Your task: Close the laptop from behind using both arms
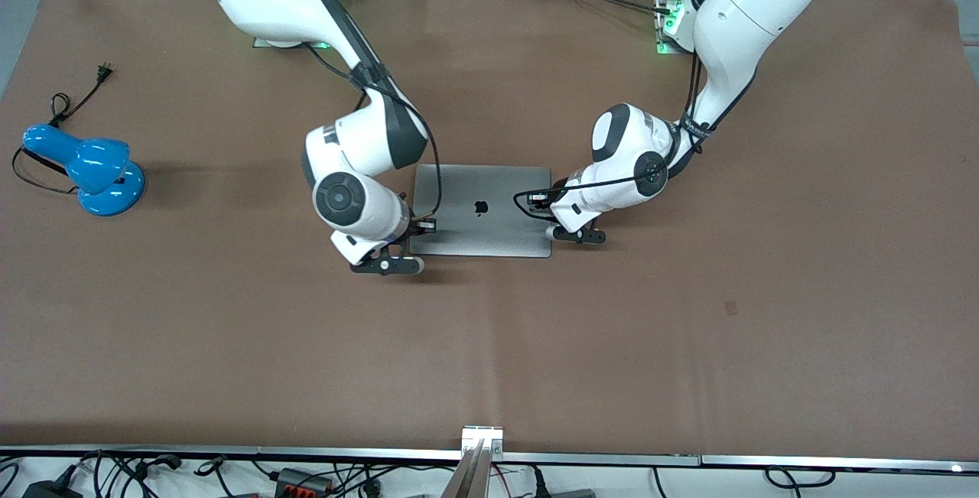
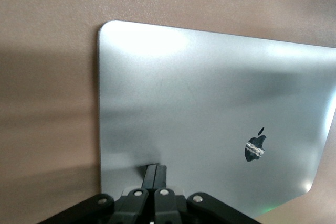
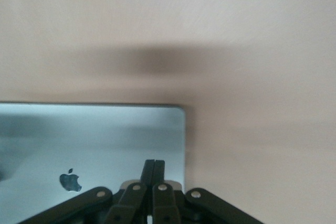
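Observation:
The silver-grey laptop (image 1: 497, 232) lies flat and shut on the brown table, with its lid and dark apple logo facing up. My right gripper (image 1: 425, 226) is shut, empty, and hovers over the lid at the edge toward the right arm's end. My left gripper (image 1: 538, 198) is shut, empty, and sits on the lid at the edge toward the left arm's end. The left wrist view shows the lid (image 2: 199, 103) with the shut left gripper (image 2: 156, 167) on it. The right wrist view shows a lid corner (image 3: 105, 140) under the shut right gripper (image 3: 154, 162).
A blue desk lamp (image 1: 92, 173) with a black cord and plug lies toward the right arm's end of the table. A metal rail (image 1: 482, 448) runs along the table edge nearest the front camera.

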You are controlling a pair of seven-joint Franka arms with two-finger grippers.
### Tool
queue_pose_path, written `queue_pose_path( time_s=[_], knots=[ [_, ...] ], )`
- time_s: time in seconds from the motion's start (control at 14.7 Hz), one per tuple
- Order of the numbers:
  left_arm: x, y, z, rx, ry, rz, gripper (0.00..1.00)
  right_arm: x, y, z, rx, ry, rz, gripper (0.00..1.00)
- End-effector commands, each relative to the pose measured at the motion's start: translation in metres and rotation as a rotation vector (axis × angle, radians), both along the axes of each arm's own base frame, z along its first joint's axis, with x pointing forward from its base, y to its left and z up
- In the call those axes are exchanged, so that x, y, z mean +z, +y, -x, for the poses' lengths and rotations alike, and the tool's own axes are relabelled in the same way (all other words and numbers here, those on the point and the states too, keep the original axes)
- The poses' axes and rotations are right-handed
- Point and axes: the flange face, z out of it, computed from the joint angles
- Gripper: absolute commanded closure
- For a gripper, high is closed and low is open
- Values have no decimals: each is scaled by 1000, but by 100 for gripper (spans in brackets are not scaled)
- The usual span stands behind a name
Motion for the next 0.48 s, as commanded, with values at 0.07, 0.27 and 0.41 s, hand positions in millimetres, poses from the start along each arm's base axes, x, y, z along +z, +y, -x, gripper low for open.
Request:
queue_pose_path(
  time_s=[0.07, 0.27, 0.41],
  knots=[
    [-24, 7, -3, 12, -17, -34, 100, 57, -38, -8, -8, -27, 21, 100],
    [-13, 13, -4, 8, -27, -40, 100, 68, -60, -11, 15, -6, 34, 100],
    [-3, 18, -5, 2, -24, -46, 100, 72, -64, -11, 14, -3, 38, 100]
  ],
)
